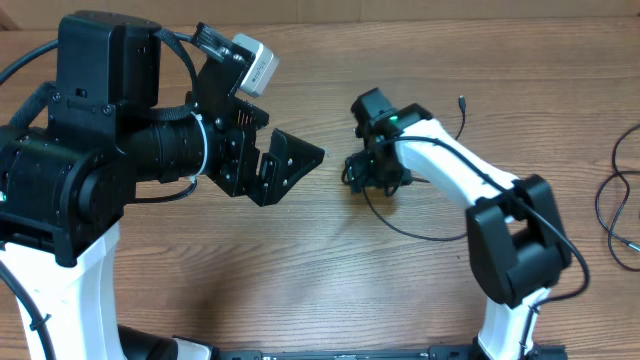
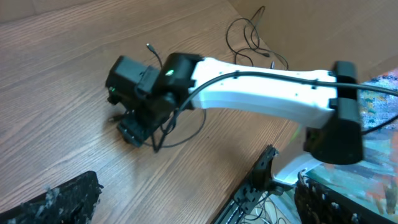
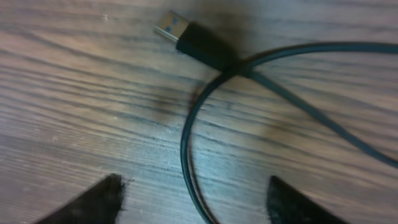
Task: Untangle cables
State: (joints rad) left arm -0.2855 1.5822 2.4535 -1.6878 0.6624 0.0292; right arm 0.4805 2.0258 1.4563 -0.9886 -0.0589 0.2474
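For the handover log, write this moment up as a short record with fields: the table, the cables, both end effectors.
surface: brown wood-grain table
centre cable: thin black flexible cable, looped flat on the table, ending in a small black plug with a metal tip
other cable: second thin black cable, loose loops on the right arm's outer side
right end effector: lowered over the centre cable, fingers apart, cable lying between them, not pinched
left end effector: open, empty, above the table

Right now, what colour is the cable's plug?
The plug is black with a silvery metal tip; right wrist view shows it best.
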